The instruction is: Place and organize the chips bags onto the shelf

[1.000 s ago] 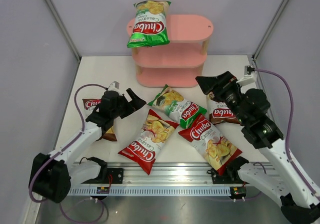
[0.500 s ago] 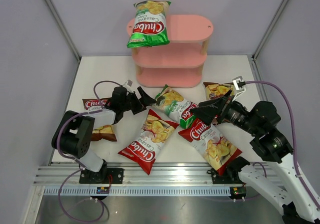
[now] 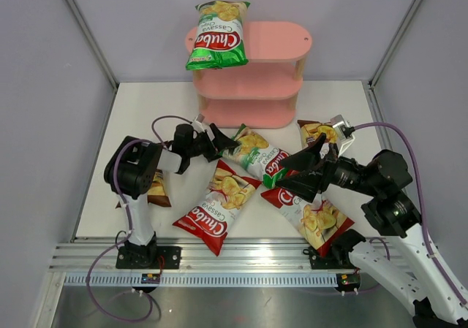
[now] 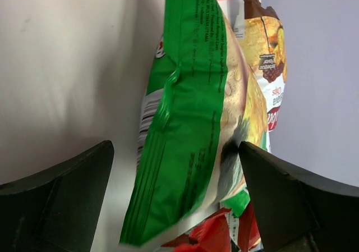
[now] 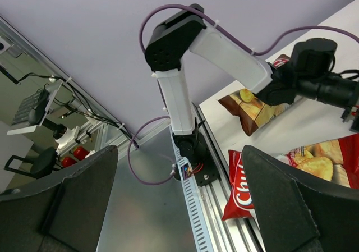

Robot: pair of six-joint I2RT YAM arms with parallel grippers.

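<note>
The pink shelf (image 3: 272,43) stands at the back; one green chips bag (image 3: 216,36) leans on its top board. A second green bag (image 3: 257,154) lies on the table in front of it. My left gripper (image 3: 217,139) is open at that bag's left end; in the left wrist view the green bag (image 4: 190,123) sits between the open jaws (image 4: 175,151). My right gripper (image 3: 301,173) is open and empty, high over the green bag's right end and a red bag (image 3: 313,211). Another red bag (image 3: 218,205) lies at centre front. Brown bags lie left (image 3: 155,191) and right (image 3: 319,132).
In the right wrist view my open gripper (image 5: 179,151) faces the left arm (image 5: 179,95), the left brown bag (image 5: 252,110), a red bag (image 5: 242,191) and the metal rail (image 5: 193,207). White walls enclose the table. The shelf's lower boards (image 3: 248,87) hold nothing visible.
My left gripper has reached right to the green bag's left end. My right gripper has moved toward the front from near the right brown bag to over the red and green bags.
</note>
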